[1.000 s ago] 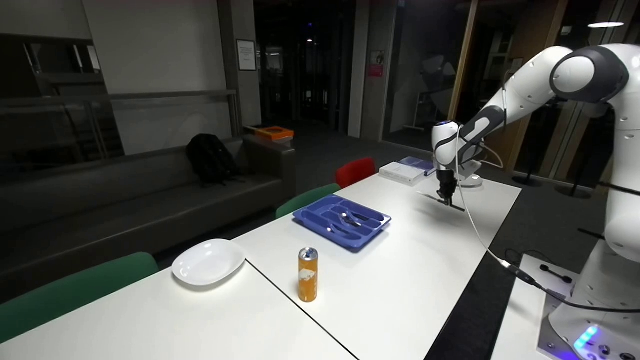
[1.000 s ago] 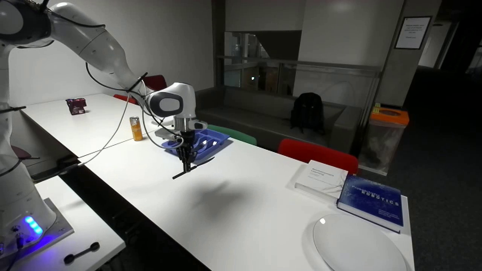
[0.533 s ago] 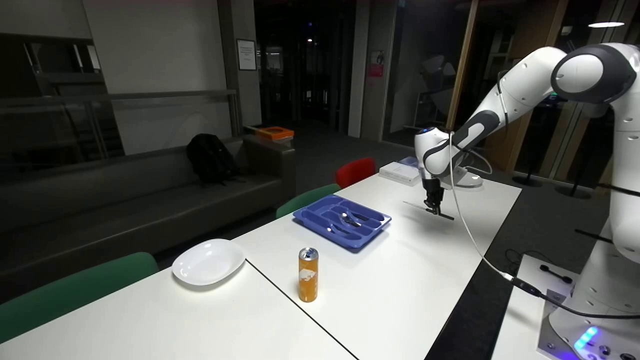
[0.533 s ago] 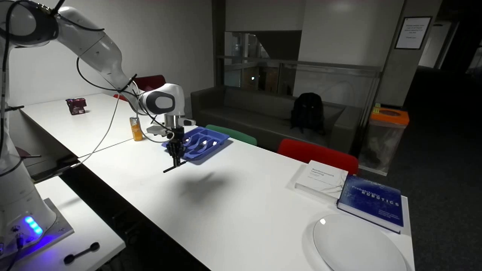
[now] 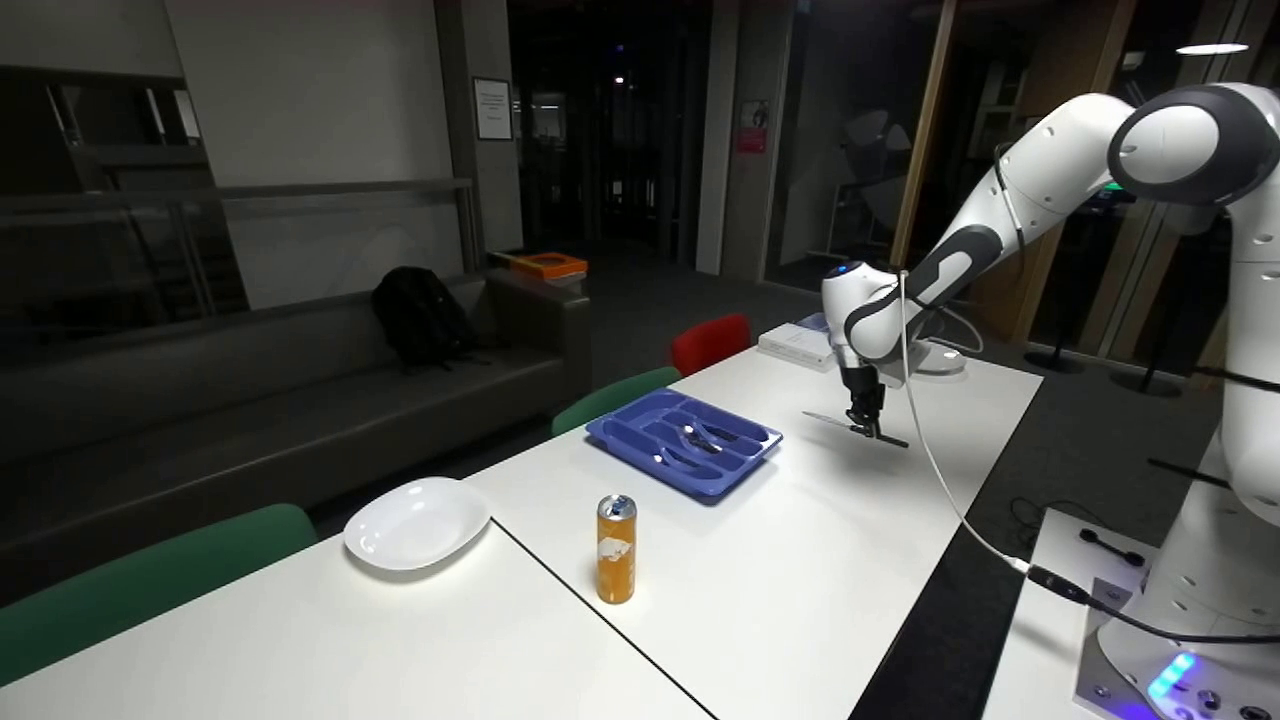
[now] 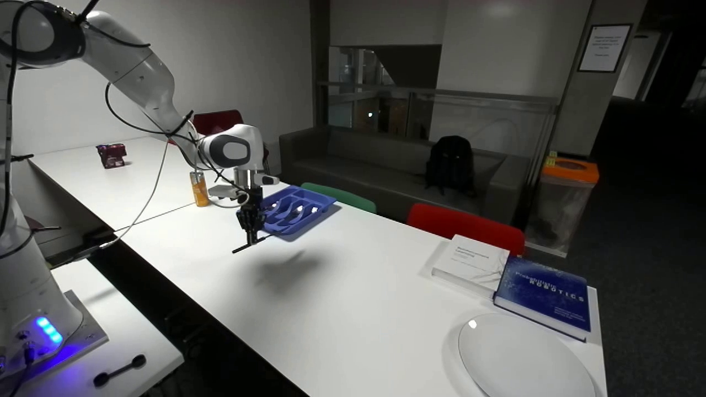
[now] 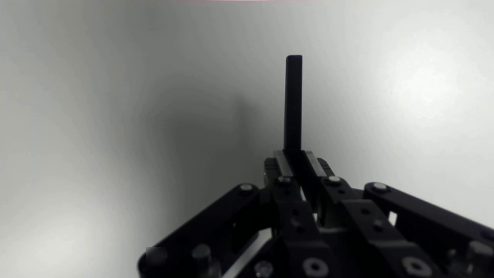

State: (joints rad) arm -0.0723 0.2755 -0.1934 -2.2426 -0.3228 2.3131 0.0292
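My gripper (image 5: pixel 868 430) is shut on a knife with a black handle (image 5: pixel 893 440) and a thin pale blade (image 5: pixel 822 418). The gripper also shows in an exterior view (image 6: pixel 252 242). In the wrist view the fingertips (image 7: pixel 296 160) pinch the knife, and its dark handle (image 7: pixel 293 102) sticks out ahead; the blade is hidden there. The knife is held about level above the white table (image 6: pixel 353 309), with a soft shadow below. A blue cutlery tray (image 5: pixel 745 467) with several utensils (image 5: pixel 700 440) stands near the gripper and shows in both exterior views (image 6: pixel 309 201).
An orange can (image 5: pixel 616 560) stands near the table seam. A white bowl (image 5: pixel 418 525) sits beyond it. Two books (image 6: pixel 469 262) (image 6: pixel 543 295) and a white plate (image 6: pixel 524 353) lie at one table end. A red packet (image 6: pixel 112 157) lies at the far end. Chairs (image 6: pixel 466 226) line one side.
The gripper has moved with the knife, leftward in both exterior views and closer to the tray, mostly between the oldest and middle frames. The knife stays gripped. Tray, can, plates and books have not moved.
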